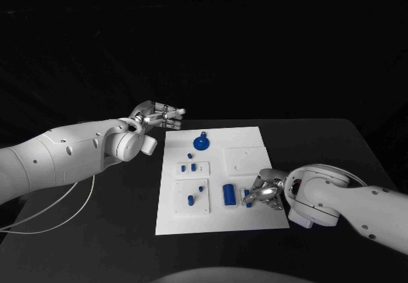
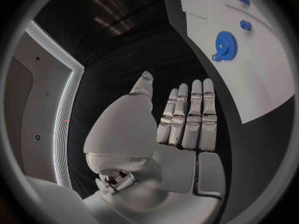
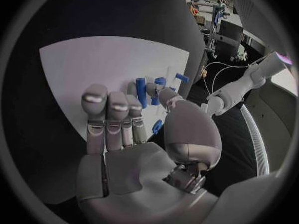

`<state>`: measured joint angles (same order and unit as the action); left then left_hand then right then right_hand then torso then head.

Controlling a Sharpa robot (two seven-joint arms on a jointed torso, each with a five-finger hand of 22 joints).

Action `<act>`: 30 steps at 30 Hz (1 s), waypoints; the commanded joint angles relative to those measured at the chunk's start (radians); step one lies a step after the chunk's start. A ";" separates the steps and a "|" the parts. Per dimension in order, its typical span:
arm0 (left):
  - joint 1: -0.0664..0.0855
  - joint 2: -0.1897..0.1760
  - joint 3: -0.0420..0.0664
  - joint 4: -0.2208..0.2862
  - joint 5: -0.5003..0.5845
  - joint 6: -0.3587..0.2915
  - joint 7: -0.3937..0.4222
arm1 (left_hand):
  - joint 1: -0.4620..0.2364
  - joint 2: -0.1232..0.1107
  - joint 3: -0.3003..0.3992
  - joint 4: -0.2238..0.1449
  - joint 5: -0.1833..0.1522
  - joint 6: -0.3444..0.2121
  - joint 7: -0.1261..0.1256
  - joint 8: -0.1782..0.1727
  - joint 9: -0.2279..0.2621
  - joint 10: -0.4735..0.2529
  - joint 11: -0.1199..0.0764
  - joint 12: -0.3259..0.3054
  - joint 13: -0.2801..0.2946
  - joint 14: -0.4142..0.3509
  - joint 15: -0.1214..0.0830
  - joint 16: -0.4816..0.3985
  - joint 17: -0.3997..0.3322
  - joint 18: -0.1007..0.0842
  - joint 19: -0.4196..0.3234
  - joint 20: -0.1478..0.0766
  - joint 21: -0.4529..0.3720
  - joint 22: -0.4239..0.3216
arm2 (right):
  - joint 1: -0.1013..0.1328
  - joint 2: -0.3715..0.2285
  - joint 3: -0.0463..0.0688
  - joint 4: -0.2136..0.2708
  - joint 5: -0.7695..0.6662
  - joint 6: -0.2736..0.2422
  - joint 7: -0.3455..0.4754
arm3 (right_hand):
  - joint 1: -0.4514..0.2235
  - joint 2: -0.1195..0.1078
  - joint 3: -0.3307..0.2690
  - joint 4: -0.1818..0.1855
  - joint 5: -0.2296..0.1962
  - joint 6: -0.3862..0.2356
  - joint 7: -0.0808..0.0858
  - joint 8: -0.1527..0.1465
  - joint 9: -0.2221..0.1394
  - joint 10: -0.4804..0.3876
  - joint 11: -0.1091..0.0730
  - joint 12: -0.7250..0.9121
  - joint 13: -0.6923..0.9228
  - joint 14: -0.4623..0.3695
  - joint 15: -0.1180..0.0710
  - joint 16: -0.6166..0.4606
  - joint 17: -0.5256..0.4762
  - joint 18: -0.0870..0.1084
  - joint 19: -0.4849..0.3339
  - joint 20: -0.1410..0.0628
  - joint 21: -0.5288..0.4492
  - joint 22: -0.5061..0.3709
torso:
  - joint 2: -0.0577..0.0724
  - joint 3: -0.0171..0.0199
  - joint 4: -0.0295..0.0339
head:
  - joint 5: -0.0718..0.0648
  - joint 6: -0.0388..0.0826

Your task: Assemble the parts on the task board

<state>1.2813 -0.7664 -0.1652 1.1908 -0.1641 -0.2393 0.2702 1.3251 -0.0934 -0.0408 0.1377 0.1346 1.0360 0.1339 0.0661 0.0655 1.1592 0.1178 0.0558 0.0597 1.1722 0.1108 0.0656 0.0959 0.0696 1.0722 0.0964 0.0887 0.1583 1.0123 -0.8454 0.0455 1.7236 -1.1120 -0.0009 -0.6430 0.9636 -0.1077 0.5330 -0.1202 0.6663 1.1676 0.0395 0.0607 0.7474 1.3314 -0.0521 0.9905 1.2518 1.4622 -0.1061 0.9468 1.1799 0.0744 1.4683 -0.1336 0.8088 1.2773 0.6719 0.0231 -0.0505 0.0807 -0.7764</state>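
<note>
Near the task board's right edge, the right hand has closed its narrowed fingers around the small blue part, while the left hand waits with fingers spread.

The setting is a robotics laboratory or test cell. A black counter carries a white task board set with small blue parts, laid out as a bench trial. Dark backdrop hangs behind the counter. The right wrist view shows a background area with a monitor, cluttered benches and loose cabling, consistent with a technical workspace rather than a home or shop.
</note>
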 commanded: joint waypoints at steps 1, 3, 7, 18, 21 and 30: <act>0.000 0.002 0.001 0.002 -0.001 0.014 0.005 | -0.009 0.003 -0.001 0.004 0.005 -0.002 0.002 -0.003 0.000 -0.003 0.003 0.003 0.001 0.006 0.002 -0.003 0.001 -0.018 -0.004 0.000 0.005 0.001 | -0.001 0.004 0.000 -0.001 -0.002 -0.001 0.001 | 0.026 0.023 0.140 -0.146 0.007 0.004 -0.001 0.004 0.000 0.005 -0.004 -0.003 -0.001 -0.003 -0.006 -0.006 -0.001 0.011 0.052 0.000 -0.006 0.001 | 0.000 -0.0004 -0.0001 | 0.001 -0.001; 0.000 0.002 0.001 0.002 -0.001 0.015 0.005 | -0.009 0.003 -0.001 0.004 0.005 -0.002 0.002 -0.003 0.000 -0.003 0.003 0.003 0.001 0.006 0.002 -0.003 0.001 -0.018 -0.004 0.000 0.005 0.001 | -0.001 0.007 0.000 -0.001 -0.005 -0.001 0.001 | 0.027 0.022 0.138 -0.145 0.009 0.004 -0.001 0.004 0.000 0.005 -0.004 -0.005 -0.002 -0.003 -0.006 -0.006 -0.001 0.011 0.051 0.000 -0.007 0.001 | 0.000 -0.0006 -0.0003 | 0.001 -0.001; 0.000 0.002 0.001 0.002 -0.002 0.015 0.004 | -0.009 0.003 -0.001 0.004 0.005 -0.002 0.002 -0.003 0.000 -0.003 0.003 0.003 0.001 0.006 0.002 -0.003 0.001 -0.018 -0.004 0.000 0.005 0.001 | -0.001 0.012 0.000 -0.005 -0.015 0.004 0.000 | 0.028 0.021 0.132 -0.143 0.009 0.004 -0.001 0.004 0.000 0.004 -0.004 -0.005 -0.002 -0.002 -0.006 -0.006 0.000 0.010 0.052 0.000 -0.007 0.002 | 0.000 -0.0007 0.0000 | 0.001 -0.001; 0.000 0.001 0.001 0.002 -0.002 0.017 0.003 | -0.009 0.003 -0.001 0.004 0.005 -0.002 0.002 -0.003 0.000 -0.003 0.003 0.003 0.001 0.006 0.002 -0.003 0.001 -0.018 -0.004 0.000 0.005 0.001 | -0.001 0.020 0.000 -0.022 -0.035 0.008 0.000 | 0.050 0.032 0.036 -0.129 -0.093 0.002 -0.008 0.005 0.008 0.007 -0.005 -0.006 -0.005 0.001 -0.004 -0.006 -0.002 0.009 0.052 0.003 -0.012 0.000 | 0.000 -0.0005 -0.0004 | 0.003 -0.001; 0.000 0.001 0.000 0.002 -0.002 0.018 0.003 | -0.009 0.003 -0.001 0.004 0.005 -0.002 0.002 -0.003 0.000 -0.003 0.003 0.003 0.001 0.006 0.002 -0.003 0.001 -0.018 -0.004 0.000 0.005 0.001 | -0.001 0.022 0.000 -0.027 -0.037 0.008 0.001 | 0.063 0.039 -0.003 -0.123 -0.186 0.000 -0.015 0.005 0.014 0.010 -0.006 -0.004 -0.004 0.002 -0.003 -0.005 -0.002 0.008 0.053 0.003 -0.013 -0.002 | 0.000 -0.0003 -0.0005 | 0.003 -0.001; 0.000 0.002 0.000 0.002 -0.002 0.018 0.001 | -0.010 0.003 -0.003 0.005 0.002 -0.003 0.002 -0.003 0.000 -0.005 0.004 0.003 0.001 0.005 0.002 -0.004 0.001 -0.017 -0.005 0.000 0.005 0.000 | -0.001 0.026 0.000 -0.032 -0.037 0.002 0.002 | 0.088 0.045 -0.052 -0.084 -0.380 0.003 -0.030 0.002 -0.026 0.010 -0.009 0.004 -0.002 0.003 -0.004 -0.005 -0.004 0.005 0.053 0.002 -0.014 -0.008 | 0.000 -0.0003 -0.0001 | 0.005 -0.002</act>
<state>1.2813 -0.7665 -0.1654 1.1907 -0.1642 -0.2352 0.2672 1.3251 -0.0934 -0.0408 0.1377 0.1346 1.0360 0.1339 0.0661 0.0655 1.1592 0.1178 0.0558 0.0597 1.1722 0.1108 0.0656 0.0957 0.0696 1.0722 0.0964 0.0887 0.1583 1.0152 -0.8205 0.0486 1.6970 -1.1322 -0.0022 -0.6382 1.0428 -0.0631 0.4616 -0.1917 0.2850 1.1712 0.0148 0.0636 0.7220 1.3318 -0.0520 0.9904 1.2490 1.4610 -0.1049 0.9438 1.1777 0.0691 1.4683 -0.1336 0.7986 1.2703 0.6716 0.0225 -0.0508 0.0853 -0.7785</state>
